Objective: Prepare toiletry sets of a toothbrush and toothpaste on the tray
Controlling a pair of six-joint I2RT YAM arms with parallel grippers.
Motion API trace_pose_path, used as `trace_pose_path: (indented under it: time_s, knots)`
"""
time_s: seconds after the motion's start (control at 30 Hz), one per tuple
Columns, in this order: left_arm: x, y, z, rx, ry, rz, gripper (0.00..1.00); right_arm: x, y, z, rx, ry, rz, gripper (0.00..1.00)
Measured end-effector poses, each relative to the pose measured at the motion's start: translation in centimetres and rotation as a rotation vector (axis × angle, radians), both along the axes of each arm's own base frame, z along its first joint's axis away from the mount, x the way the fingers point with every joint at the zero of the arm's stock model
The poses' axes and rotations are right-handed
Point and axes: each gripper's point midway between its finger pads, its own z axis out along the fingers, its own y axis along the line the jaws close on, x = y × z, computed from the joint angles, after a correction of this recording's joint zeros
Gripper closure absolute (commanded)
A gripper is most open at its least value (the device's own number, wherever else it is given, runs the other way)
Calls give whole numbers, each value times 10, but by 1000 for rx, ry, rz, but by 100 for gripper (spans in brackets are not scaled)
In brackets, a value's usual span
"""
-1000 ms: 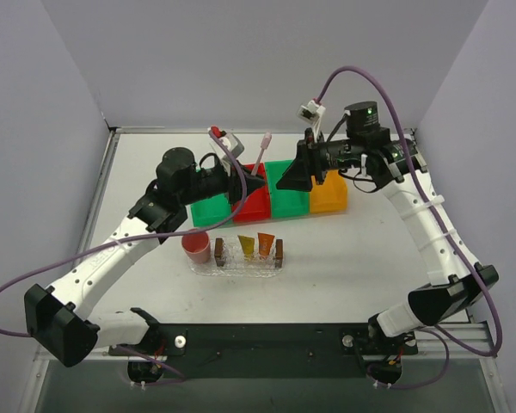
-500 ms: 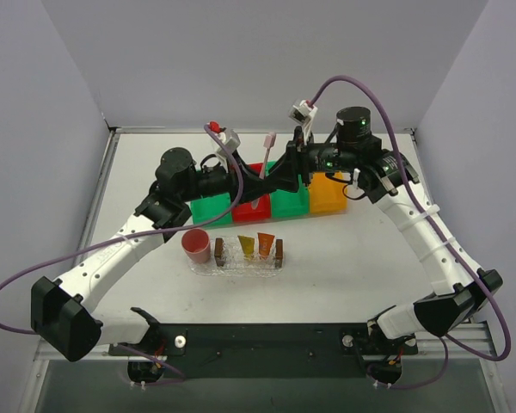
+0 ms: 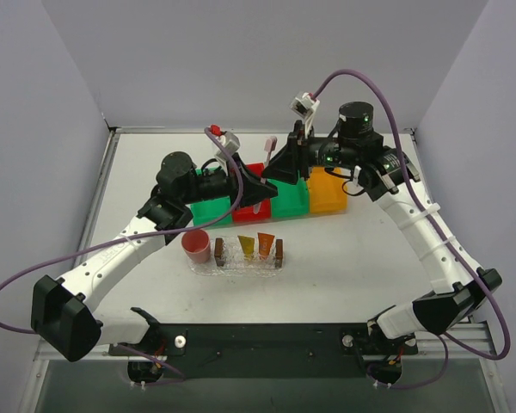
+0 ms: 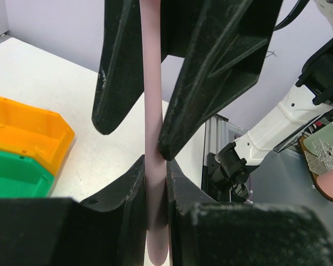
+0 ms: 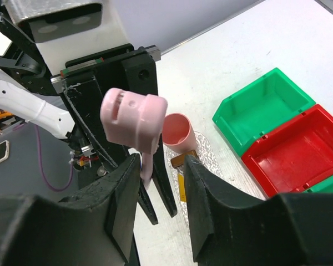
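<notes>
My R hand moved in round the toothbrush, fingers not yet together; L hand clamped it. Handover, tray next.

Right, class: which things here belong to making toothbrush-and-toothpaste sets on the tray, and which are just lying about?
For the job: toothbrush, orange tube, yellow tube, tray.
Lying about: cup, bins.
</notes>
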Motion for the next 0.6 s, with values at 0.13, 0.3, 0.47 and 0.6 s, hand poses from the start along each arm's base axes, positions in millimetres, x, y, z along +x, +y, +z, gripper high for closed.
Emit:
trace_pose_path:
  time_s: [0.13, 0.3, 0.47, 0.6]
  knots:
    - [0, 0, 1, -5, 3, -2, 100, 0, 3, -2, 0, 9, 4, 68]
    - [-1, 0, 4, -16, 5, -3, 100, -2, 5, -1, 5, 10, 9, 73]
    - [0, 0, 5, -22, 4, 0, 100, -5, 9, -1, 8, 21, 21, 84]
    - [1, 0, 5, -24, 9, 7, 98, -6, 14, -3, 8, 28, 34, 96]
